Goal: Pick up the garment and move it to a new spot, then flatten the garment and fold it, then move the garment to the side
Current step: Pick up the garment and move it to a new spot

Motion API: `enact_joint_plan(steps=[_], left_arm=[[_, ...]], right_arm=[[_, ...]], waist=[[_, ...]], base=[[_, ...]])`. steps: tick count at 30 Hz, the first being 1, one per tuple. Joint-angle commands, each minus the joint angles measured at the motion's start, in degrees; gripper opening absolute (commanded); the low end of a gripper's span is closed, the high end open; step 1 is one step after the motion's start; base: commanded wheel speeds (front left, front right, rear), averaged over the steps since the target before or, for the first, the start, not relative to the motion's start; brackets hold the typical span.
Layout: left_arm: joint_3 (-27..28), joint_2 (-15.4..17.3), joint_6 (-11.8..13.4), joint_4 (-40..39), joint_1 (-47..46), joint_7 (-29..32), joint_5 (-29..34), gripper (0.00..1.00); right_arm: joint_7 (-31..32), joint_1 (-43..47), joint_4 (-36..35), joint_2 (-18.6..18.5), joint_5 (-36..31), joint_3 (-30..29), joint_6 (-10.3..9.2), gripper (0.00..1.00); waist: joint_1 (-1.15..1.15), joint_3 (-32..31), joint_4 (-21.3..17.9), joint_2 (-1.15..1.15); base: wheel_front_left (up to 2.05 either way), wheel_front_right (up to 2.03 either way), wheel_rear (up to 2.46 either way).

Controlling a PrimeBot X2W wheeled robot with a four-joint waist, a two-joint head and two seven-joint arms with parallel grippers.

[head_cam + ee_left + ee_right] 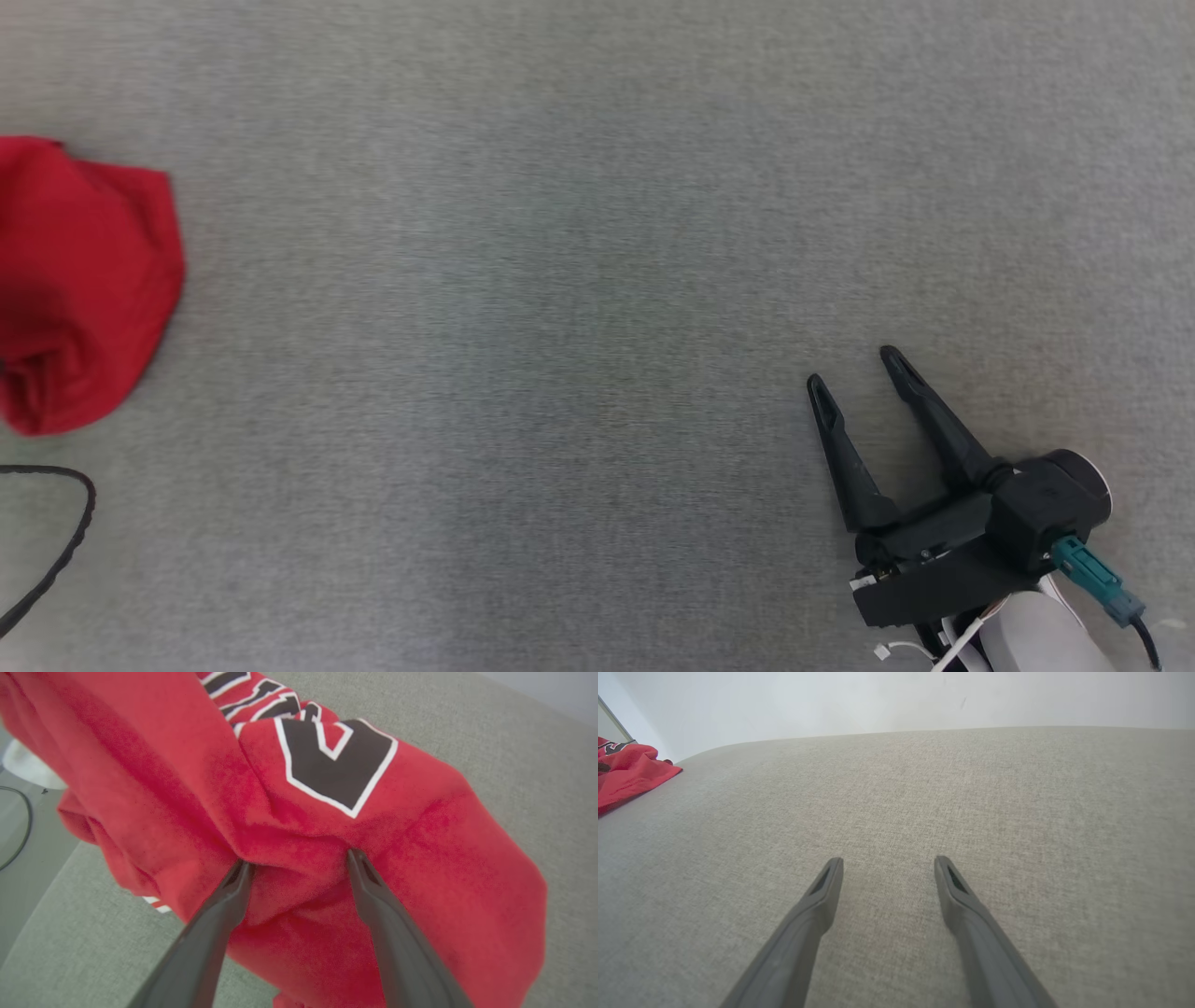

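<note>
The garment (84, 280) is a red top, bunched in a heap at the far left edge of the head view. Up close in the left wrist view the garment (420, 858) shows black lettering with white outlines. My left gripper (300, 859) is open, its two fingertips pressed into the cloth with a ridge of fabric bulging between them. My right gripper (852, 367) is open and holds nothing, low over the grey surface at the lower right, far from the heap. In its own view the right gripper (888, 859) points across bare fabric, with the garment (626, 777) at the far left.
A grey woven surface (560, 327) spreads under everything. A black cable (65, 541) curves at the lower left, just below the heap. The surface's rounded edge (56, 877) and a white object (28, 765) lie beside the garment. A pale wall (896, 700) stands behind.
</note>
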Motion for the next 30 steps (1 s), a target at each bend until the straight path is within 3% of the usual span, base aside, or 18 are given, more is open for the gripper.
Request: enact_joint_plan(steps=[1, 6, 7, 8, 9, 22, 30], left_arm=[[-0.28, 0.52, 1.16, -0.57, 0.22, 3.39, 0.43, 1.00], [-0.10, 0.60, 3.49, -1.72, 1.84, 6.88, 0.69, 1.00], [-0.01, 0.73, 3.86, -1.97, 2.04, 7.11, 0.80, 0.77], [-0.04, 0.69, 4.11, -2.17, 2.25, 7.36, 0.85, 0.45], [-0.11, 0.64, 4.21, -2.20, 2.48, 7.41, 0.94, 0.00], [0.07, 2.97, 1.39, -3.03, 1.79, 0.75, 0.61, 0.00], [-2.99, 3.08, -1.48, -7.06, -1.48, 1.06, -0.13, 0.00]], right_arm=[[-0.10, -0.14, 0.58, 0.10, 0.41, -0.19, -0.14, 1.00], [-0.14, -0.23, 0.92, 0.49, 0.48, -0.18, -0.14, 1.00], [-0.16, -0.33, 1.00, 0.64, 0.52, -0.15, -0.14, 1.00], [-0.20, -0.37, 1.03, 0.79, 0.49, -0.15, -0.14, 1.00], [-0.22, -0.45, 1.07, 0.95, 0.49, -0.12, -0.14, 1.00], [-0.37, 0.71, 2.25, 3.50, 0.84, -0.62, -0.14, 1.00], [-0.39, 2.83, 3.49, 5.45, 1.07, -0.73, -0.14, 1.00]], waist=[[-0.01, 2.59, -3.01, -0.01], [-0.01, 2.38, -4.34, -0.01], [-0.01, 2.26, -4.58, -0.01], [-0.01, 2.14, -4.76, -0.01], [-0.01, 1.94, -4.93, -0.01], [-0.01, -7.36, -5.00, -0.01], [-0.01, -15.97, -5.59, -0.01]], base=[[0.00, 0.00, 0.00], [0.00, 0.00, 0.00], [0.00, 0.00, 0.00], [0.00, 0.00, 0.00], [0.00, 0.00, 0.00], [0.00, 0.00, 0.00], [0.00, 0.00, 0.00]])
